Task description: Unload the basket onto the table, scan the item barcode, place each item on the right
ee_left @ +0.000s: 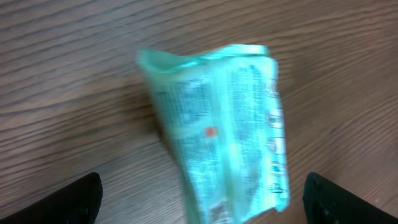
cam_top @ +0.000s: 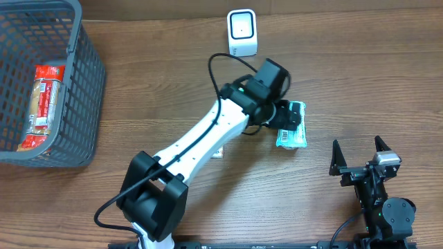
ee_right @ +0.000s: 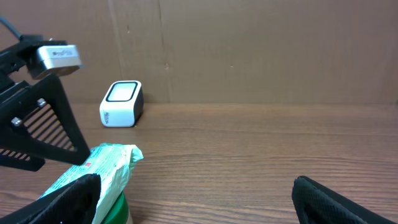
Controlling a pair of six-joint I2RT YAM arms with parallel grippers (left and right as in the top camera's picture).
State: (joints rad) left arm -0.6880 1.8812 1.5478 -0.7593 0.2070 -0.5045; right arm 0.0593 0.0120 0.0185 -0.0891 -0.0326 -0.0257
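Packet: a pale green plastic packet (cam_top: pixel 294 135) lies on the tabletop (cam_top: pixel 159 83), right of centre, on the near side of the scanner and well apart from it.
Packet print: my left wrist camera shows fine text, a small red mark and a row of round symbols down one edge. The view is blurred, and I cannot tell where a barcode sits.
My left end effector (ee_left: pixel 208 202): released, jaws spread wide, hanging directly above the packet. Its black fingers (ee_left: pixel 74 202) stand well out to either side of the packet's near end and do not touch it.
My left arm: white with black joints, stretched diagonally from the near edge to the packet. From overhead it covers much of the packet's far half.
Scanner: a small white box (cam_top: pixel 242 32) with a dark-framed window stands upright at the far edge of the tabletop, just in front of a brown cardboard wall (ee_right: pixel 249 50).
My right end effector (cam_top: pixel 357 149): released and empty, jaws wide apart, at the near right of the tabletop, apart from the packet and pointing toward the far side.
Small white object (cam_top: pixel 218 153): on the tabletop just beside my left forearm, partly hidden. I cannot tell what it is.
Basket: a grey mesh basket (cam_top: pixel 86 104) sits at the far left, with a red-wrapped package (cam_top: pixel 43 104) lying inside.
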